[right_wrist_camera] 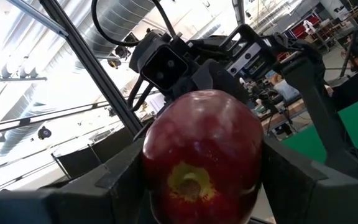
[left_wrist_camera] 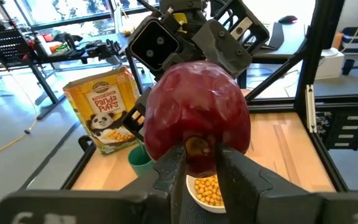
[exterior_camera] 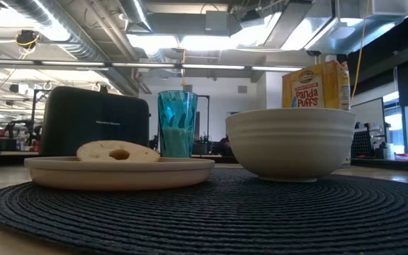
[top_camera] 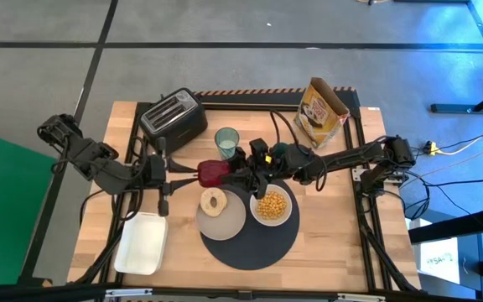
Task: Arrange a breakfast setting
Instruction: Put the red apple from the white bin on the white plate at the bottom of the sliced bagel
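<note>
A red apple hangs in the air between my two grippers, above the table's middle. My right gripper comes from the right and is shut on it. My left gripper comes from the left; its fingertips stand a little apart at the apple's near end. A round dark mat carries a beige plate with a bagel and a white bowl of cereal. A bluish glass stands behind them. A teal thing lies mostly hidden under the right arm. My right gripper pinches the apple's two opposite sides between its wide-apart fingers, coming level from the table's right. The apple is lifted clear of the table, one dimpled end facing my right wrist. My left gripper: whether its tips touch the apple, I cannot tell.
A black toaster stands at the far left and a cereal box at the far right. A white tray lies at the near left. Bare wood shows at the near right.
</note>
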`<state>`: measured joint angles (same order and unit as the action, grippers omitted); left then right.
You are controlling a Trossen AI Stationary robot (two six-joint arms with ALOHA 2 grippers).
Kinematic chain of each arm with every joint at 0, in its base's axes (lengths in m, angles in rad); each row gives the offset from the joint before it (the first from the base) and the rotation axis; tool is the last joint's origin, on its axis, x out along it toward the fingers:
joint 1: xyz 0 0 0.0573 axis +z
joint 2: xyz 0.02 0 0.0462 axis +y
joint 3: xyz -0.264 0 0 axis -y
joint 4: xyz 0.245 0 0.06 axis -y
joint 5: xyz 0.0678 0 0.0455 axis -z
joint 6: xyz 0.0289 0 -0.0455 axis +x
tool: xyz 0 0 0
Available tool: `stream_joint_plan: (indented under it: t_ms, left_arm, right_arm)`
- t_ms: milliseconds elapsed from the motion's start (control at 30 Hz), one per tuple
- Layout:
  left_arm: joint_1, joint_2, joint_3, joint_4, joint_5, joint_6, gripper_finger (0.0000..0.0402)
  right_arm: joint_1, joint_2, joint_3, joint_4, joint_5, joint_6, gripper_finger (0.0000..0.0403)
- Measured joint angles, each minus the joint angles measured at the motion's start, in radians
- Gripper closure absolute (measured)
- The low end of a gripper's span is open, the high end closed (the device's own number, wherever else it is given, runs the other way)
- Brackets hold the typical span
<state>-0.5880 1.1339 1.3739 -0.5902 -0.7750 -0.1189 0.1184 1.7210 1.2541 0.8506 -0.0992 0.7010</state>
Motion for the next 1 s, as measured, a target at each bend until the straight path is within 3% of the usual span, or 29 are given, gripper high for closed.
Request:
stream_joint_plan:
  t_ms: [400,600,1000]
  left_arm:
    - [-0.017,0.0,0.0,0.007,0.007,0.025,0.0352]
    - [-0.018,0.0,0.0,0.004,0.007,0.025,0.0393]
    - [-0.018,-0.001,0.0,-0.007,0.004,0.016,0.0399]
  right_arm:
    - [0.0,-0.001,0.0,-0.021,-0.001,0.0,0.0158]
    - [0.0,-0.003,0.0,-0.048,-0.002,0.001,0.0157]
    - [0.0,-0.002,0.0,-0.04,0.01,0.005,0.0157]
